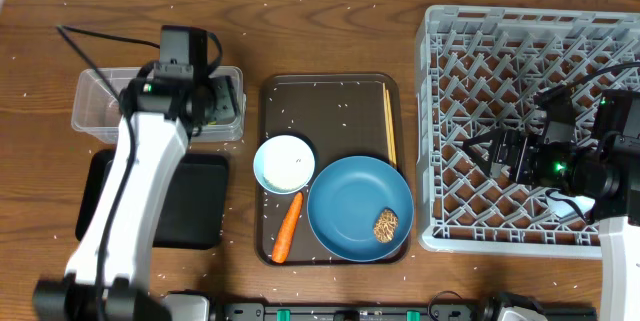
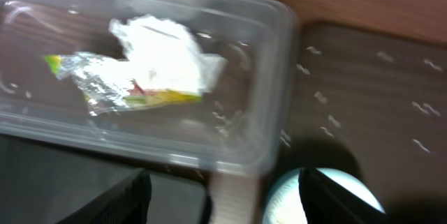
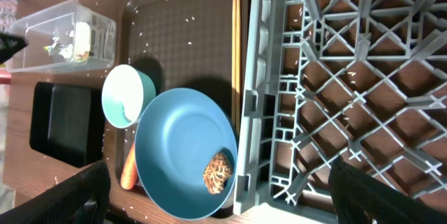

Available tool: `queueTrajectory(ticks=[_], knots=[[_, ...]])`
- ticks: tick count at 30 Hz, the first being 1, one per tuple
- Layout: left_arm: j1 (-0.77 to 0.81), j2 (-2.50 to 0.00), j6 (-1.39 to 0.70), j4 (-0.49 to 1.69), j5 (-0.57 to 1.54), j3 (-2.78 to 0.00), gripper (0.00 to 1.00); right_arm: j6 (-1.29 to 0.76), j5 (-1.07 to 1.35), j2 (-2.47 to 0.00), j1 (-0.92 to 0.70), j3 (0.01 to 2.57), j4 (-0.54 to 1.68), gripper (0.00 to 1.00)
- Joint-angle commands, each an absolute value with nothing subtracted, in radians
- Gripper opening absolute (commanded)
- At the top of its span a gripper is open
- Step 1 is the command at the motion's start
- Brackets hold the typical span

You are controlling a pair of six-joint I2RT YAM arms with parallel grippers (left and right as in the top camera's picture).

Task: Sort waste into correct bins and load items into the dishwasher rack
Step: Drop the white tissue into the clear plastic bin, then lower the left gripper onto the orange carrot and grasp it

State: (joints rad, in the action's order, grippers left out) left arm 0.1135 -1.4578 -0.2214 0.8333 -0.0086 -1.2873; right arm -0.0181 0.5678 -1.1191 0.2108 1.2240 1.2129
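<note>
The clear tub (image 1: 100, 101) holds the crumpled white tissue (image 2: 164, 46) and the green-and-silver wrapper (image 2: 105, 84). My left gripper (image 1: 225, 101) is open and empty at the tub's right end, also in the left wrist view (image 2: 223, 182). The brown serving tray (image 1: 330, 96) carries the chopsticks (image 1: 389, 126), light-blue cup (image 1: 284, 163), carrot (image 1: 288, 227) and blue plate (image 1: 350, 201) with the brown lump (image 1: 386, 225). My right gripper (image 1: 487, 151) is open and empty over the grey rack (image 1: 500, 41), also in the right wrist view (image 3: 218, 175). The plate (image 3: 174, 140) lies left of it.
The black tray (image 1: 190, 201) lies in front of the tub, partly under my left arm. Rice grains dot the table and serving tray. A white item (image 1: 565, 204) shows partly under my right arm in the rack. The rack wall (image 3: 255, 112) stands beside the plate.
</note>
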Motion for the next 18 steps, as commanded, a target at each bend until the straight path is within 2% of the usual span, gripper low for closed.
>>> queueTrajectory(ticks=[1,8,11,18], knots=[[0.186,-1.391,-0.198,0.889,0.052,-1.305,0.68,-0.017,0.55,-1.122,0.195,1.23,1.207,0.93],[0.373,-1.398,-0.191,0.945,0.044,-1.251,0.64,-0.018,0.534,-1.122,0.195,1.23,1.204,0.91],[0.434,-1.435,-0.193,0.942,-0.002,-1.219,0.6,-0.018,0.534,-1.122,0.195,1.23,1.207,0.91],[0.451,-1.469,-0.268,0.96,-0.056,-1.198,0.59,-0.018,0.534,-1.122,0.195,1.23,1.209,0.91]])
